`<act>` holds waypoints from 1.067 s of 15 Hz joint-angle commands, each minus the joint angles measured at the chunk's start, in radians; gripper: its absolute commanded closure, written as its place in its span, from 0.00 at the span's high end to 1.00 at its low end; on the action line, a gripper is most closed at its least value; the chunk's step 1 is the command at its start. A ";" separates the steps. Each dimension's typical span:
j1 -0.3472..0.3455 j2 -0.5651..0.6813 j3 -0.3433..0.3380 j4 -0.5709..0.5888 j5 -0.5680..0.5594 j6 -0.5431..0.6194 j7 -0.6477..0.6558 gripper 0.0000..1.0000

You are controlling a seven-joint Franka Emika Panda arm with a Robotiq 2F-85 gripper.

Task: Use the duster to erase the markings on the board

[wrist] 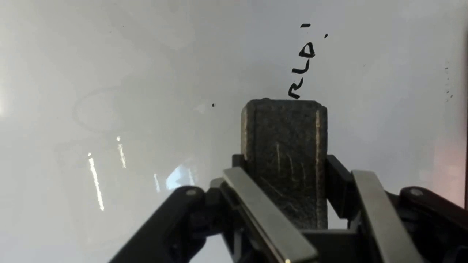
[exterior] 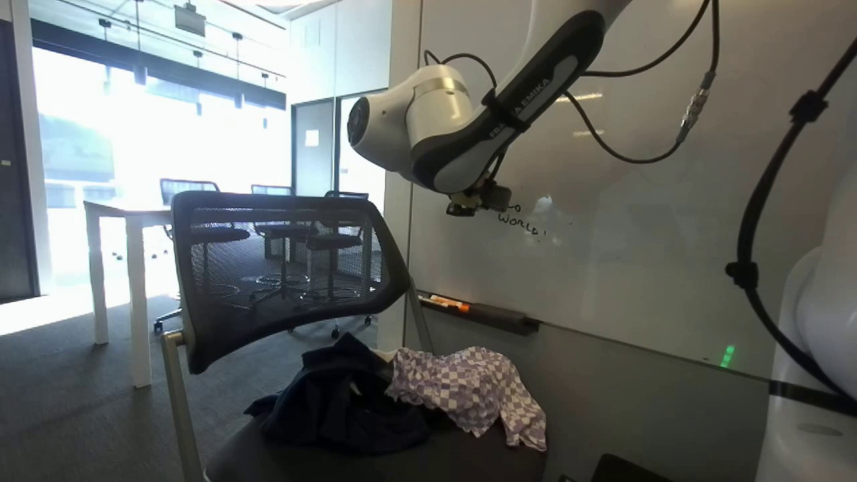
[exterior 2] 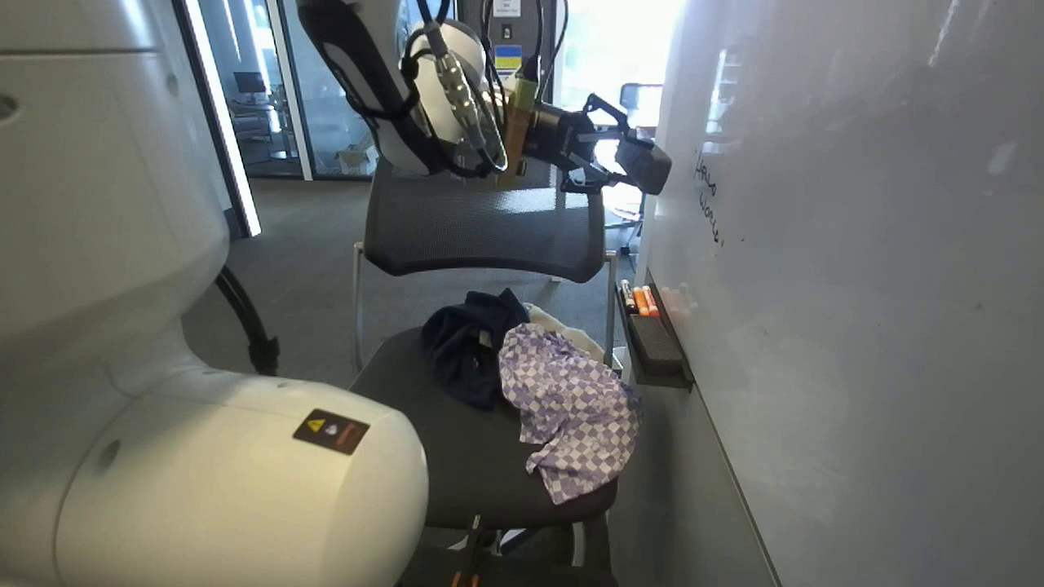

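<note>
My gripper (wrist: pixel 285 177) is shut on the dark grey block-shaped duster (wrist: pixel 284 128), with a finger on each long side. The duster also shows in both exterior views (exterior: pixel 496 198) (exterior 2: pixel 644 165), held up in front of the whiteboard (exterior: pixel 636 248). The black handwritten markings (exterior 2: pixel 708 204) read like two words, one above the other. In the wrist view the duster hides part of them; the last letters (wrist: pixel 301 69) show beyond its far end. In an exterior view the duster's face stands to the side of the writing with a gap; exact contact with the board cannot be told.
A tray (exterior 2: pixel 665 380) on the board's lower edge holds several markers (exterior 2: pixel 640 300) and a dark block (exterior 2: pixel 655 342). A mesh-backed chair (exterior: pixel 288 258) stands below the arm, with dark clothing (exterior: pixel 335 402) and a checked cloth (exterior: pixel 469 388) on its seat.
</note>
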 commanded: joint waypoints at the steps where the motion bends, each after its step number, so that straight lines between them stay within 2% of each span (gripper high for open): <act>1: -0.016 0.032 -0.017 0.031 -0.079 0.056 0.030 0.29; 4: -0.028 0.056 -0.030 0.032 -0.127 0.097 0.029 0.29; 12: -0.063 0.092 -0.064 0.058 -0.195 0.092 0.070 0.29; 16: -0.072 0.089 -0.071 0.053 -0.189 0.092 0.081 0.29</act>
